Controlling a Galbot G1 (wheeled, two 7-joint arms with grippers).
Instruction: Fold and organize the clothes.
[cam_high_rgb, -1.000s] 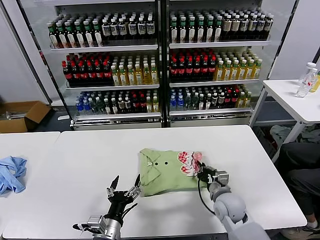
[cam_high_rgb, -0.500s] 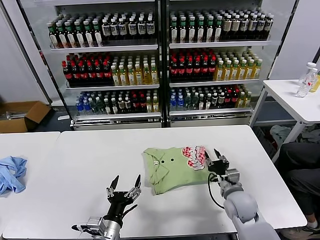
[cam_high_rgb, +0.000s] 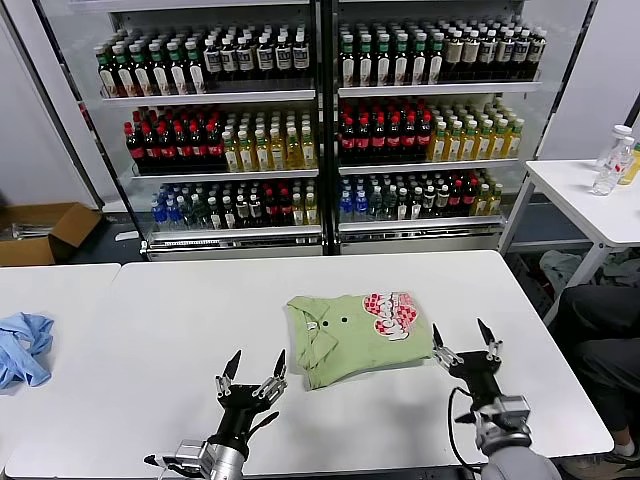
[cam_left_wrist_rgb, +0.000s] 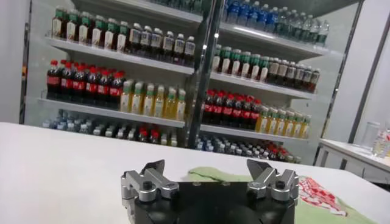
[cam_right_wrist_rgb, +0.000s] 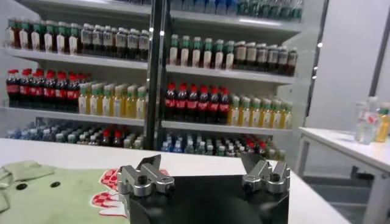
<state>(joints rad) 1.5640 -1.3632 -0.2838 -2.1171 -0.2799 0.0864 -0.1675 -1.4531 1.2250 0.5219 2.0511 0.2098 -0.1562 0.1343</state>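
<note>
Head view shows my light green short-sleeved polo shirt (cam_high_rgb: 352, 335) lying folded into a compact rectangle on the white desk (cam_high_rgb: 150, 340), collar and small dark buttons facing up and the red-and-white chest print at the corner toward my right. My right hand (cam_high_rgb: 465, 349) hovers just beside that printed edge, on the side nearer me, fingers spread wide and holding nothing; it is not touching the cloth. My left hand (cam_high_rgb: 252, 372) hangs near the front of the desk, a little apart from the shirt's near left corner, also wide open and empty.

Both wrist views agree: each pair of fingers stands apart with only air between them, and the green fabric lies beyond them.

I judge the folding essentially done, since the sleeves are tucked in and the bundle looks tidy, though its near left corner bulges a bit. What may remain is squaring it up or moving it to its final spot. A crumpled light blue cloth (cam_high_rgb: 22, 345) sits well apart on the neighbouring desk.
</note>
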